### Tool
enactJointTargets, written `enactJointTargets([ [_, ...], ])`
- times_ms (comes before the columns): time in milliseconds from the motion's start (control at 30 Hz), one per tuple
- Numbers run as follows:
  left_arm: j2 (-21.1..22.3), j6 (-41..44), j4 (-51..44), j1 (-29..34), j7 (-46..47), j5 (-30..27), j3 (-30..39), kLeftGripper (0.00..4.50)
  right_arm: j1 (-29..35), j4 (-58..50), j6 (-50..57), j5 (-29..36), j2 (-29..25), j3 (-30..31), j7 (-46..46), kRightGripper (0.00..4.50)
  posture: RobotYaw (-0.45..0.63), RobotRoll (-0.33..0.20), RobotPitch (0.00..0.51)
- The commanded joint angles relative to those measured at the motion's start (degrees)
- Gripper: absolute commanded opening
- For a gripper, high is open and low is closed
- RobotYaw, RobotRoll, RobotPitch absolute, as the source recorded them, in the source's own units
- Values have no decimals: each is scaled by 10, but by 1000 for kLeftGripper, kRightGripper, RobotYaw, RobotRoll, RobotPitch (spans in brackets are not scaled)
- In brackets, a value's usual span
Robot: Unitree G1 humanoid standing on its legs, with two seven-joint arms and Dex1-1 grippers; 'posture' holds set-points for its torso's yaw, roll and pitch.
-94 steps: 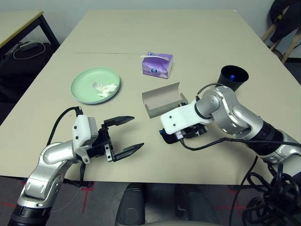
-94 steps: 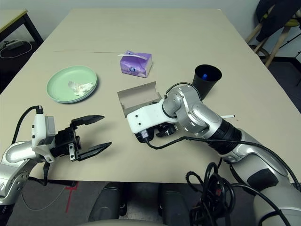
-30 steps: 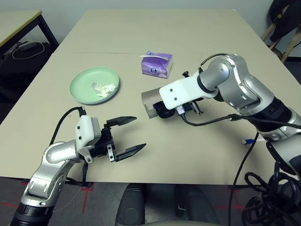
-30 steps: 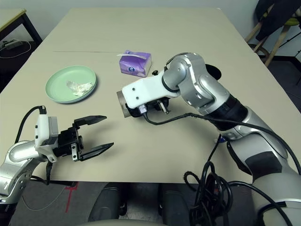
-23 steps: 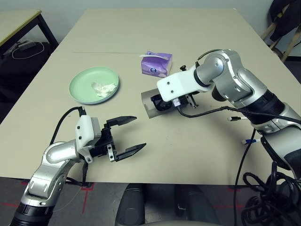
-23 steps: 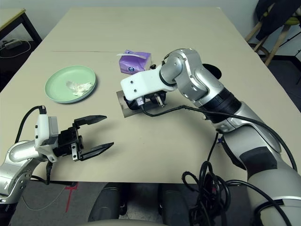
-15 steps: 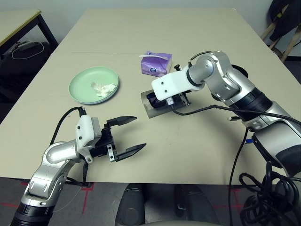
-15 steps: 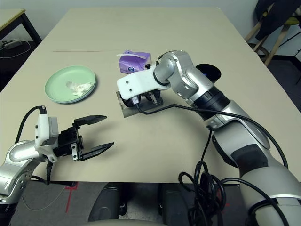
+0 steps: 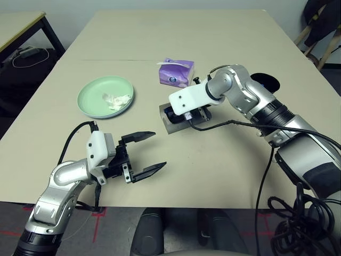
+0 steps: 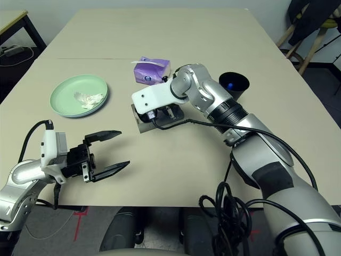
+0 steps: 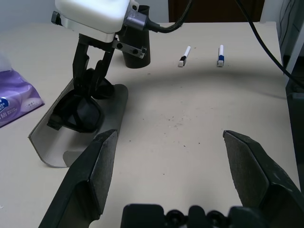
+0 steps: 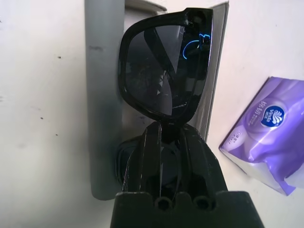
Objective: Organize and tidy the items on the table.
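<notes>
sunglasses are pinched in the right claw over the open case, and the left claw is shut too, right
Not quite. The left claw is open, fingers wide apart with nothing between them, as the left eye view shows. The rest holds: the right claw is shut on the sunglasses over the open case.

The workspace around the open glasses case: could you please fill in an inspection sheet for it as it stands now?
Surface: beige table, faint seam across it.
Job's things: black sunglasses held over the open grey glasses case; purple tissue box just beyond it; crumpled tissue on the mint green plate; black cup; two white pens lying apart from the cup.
Clutter: nothing seen.
End effectors: right end effector shut on the sunglasses; left end effector open, empty, near the front edge.
Cables: black cables along both arms.
Surroundings: a second table at left, chair legs at right.
</notes>
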Motion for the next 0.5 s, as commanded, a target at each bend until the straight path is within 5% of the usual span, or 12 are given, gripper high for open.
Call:
enactJointTargets([
  [33,-2,-7,7,1,-4,8,-9,4500,-6,23,-10,-8,7,2,-11,412,195,0,95],
  [500,-6,-12,5,9,-2,12,-7,4500,-1,65,-38,-18,32,2,-38,412,209,0,94],
])
